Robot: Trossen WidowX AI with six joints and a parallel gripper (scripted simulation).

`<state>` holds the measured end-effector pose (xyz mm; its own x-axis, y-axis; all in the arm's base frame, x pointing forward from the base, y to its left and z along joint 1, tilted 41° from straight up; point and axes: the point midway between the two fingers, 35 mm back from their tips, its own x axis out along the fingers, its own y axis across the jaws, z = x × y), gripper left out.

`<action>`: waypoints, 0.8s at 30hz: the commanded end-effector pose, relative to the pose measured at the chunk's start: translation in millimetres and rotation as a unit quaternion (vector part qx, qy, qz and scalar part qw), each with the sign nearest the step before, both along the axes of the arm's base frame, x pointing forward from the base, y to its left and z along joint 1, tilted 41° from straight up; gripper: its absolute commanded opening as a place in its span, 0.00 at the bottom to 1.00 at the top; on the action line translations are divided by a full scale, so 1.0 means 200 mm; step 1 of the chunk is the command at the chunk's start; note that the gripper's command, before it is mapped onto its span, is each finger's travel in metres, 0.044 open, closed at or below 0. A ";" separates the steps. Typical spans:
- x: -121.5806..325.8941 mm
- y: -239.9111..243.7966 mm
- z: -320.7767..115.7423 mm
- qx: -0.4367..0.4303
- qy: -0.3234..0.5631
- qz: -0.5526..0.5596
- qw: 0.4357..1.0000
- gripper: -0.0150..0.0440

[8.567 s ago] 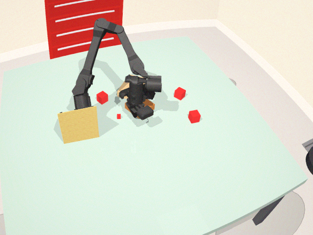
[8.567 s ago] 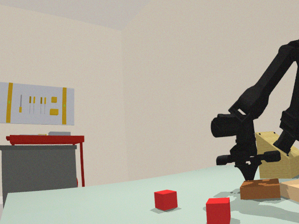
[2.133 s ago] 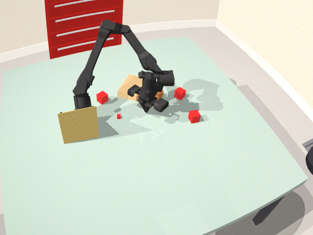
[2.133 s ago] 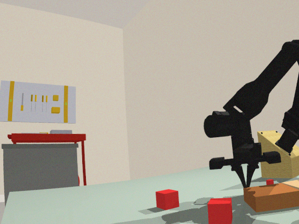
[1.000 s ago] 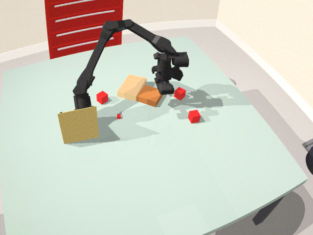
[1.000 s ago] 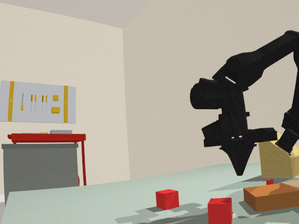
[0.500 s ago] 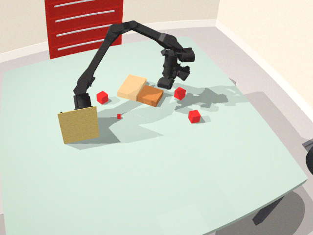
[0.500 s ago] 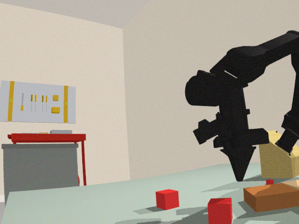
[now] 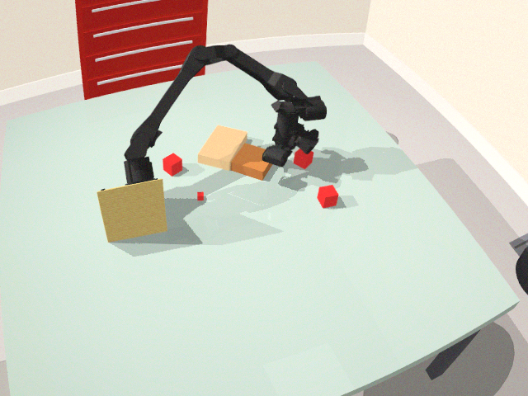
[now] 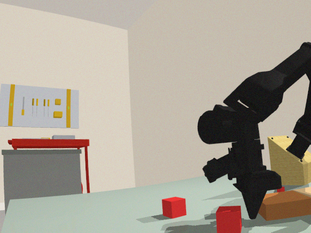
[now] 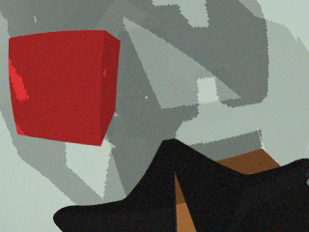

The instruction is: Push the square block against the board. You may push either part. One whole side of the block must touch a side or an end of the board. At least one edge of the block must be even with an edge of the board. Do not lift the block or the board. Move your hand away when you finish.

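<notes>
The orange square block [image 9: 252,159] [image 10: 288,205] [image 11: 248,161] lies flat on the table. Its side meets the light tan board [image 9: 223,144] [image 10: 305,191], with no gap seen in the top view. Their front edges look about even there; an exact match cannot be told. My gripper [image 10: 252,217] [image 11: 169,145] is shut and empty, pointing down. Its tip is low beside the block's outer side, away from the board. The exterior view shows the tip against or just in front of the block's corner; contact cannot be told. In the top view the tips are hidden.
A red cube [image 9: 304,158] [image 10: 228,220] [image 11: 55,87] stands close to the gripper. Another red cube [image 9: 327,196] [image 10: 173,207] stands farther off. A third red cube [image 9: 172,164] is beyond the board's far side. A tiny red cube [image 9: 200,196] [image 10: 280,189] lies near the arm's wooden base [image 9: 134,213] [image 10: 286,165].
</notes>
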<state>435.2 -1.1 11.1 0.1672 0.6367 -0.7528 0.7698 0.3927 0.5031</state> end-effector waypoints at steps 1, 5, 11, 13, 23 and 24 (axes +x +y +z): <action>0.01 -0.01 0.00 0.001 -0.002 -0.008 1.000 0.25; -0.01 0.00 0.01 0.001 -0.002 -0.008 1.000 0.25; -0.03 0.03 0.03 0.001 -0.002 -0.008 1.000 0.25; -0.03 0.04 0.04 0.001 -0.002 -0.008 1.000 0.25; -0.07 0.09 0.07 0.001 -0.002 -0.008 1.000 0.25; -0.07 0.09 0.07 0.001 -0.002 -0.008 1.000 0.25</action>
